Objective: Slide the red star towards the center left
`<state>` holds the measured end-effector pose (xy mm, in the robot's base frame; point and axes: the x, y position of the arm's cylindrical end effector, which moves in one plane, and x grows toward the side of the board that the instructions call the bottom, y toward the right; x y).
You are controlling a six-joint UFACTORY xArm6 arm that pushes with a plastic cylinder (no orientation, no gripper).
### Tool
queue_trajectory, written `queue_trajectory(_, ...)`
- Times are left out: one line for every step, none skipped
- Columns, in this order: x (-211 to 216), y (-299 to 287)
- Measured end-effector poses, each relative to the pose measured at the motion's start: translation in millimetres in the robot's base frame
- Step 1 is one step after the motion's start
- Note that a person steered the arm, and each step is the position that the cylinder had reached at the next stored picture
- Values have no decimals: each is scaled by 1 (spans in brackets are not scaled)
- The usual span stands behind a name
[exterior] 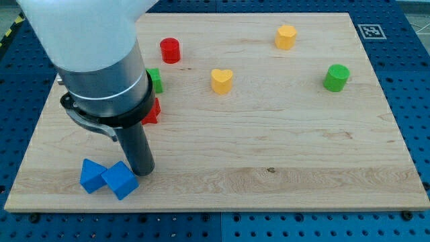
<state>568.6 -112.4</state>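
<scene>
The red star [152,111] lies at the view's left, mostly hidden behind the arm's grey collar; only its right points show. My tip [142,172] rests on the board below the star, its end touching the upper right of a blue block [120,179]. A second blue block [91,175] sits just left of that one.
A green block [156,80] peeks out right of the arm, above the star. A red cylinder [170,50] stands at upper left. A yellow heart [222,80] is at centre top, a yellow block [285,37] at upper right, a green cylinder [336,78] at right.
</scene>
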Motion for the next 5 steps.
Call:
queue_trajectory(-12,0)
queue_trajectory(-15,41)
queue_trajectory(-30,60)
queue_trajectory(-36,81)
queue_trajectory(-53,84)
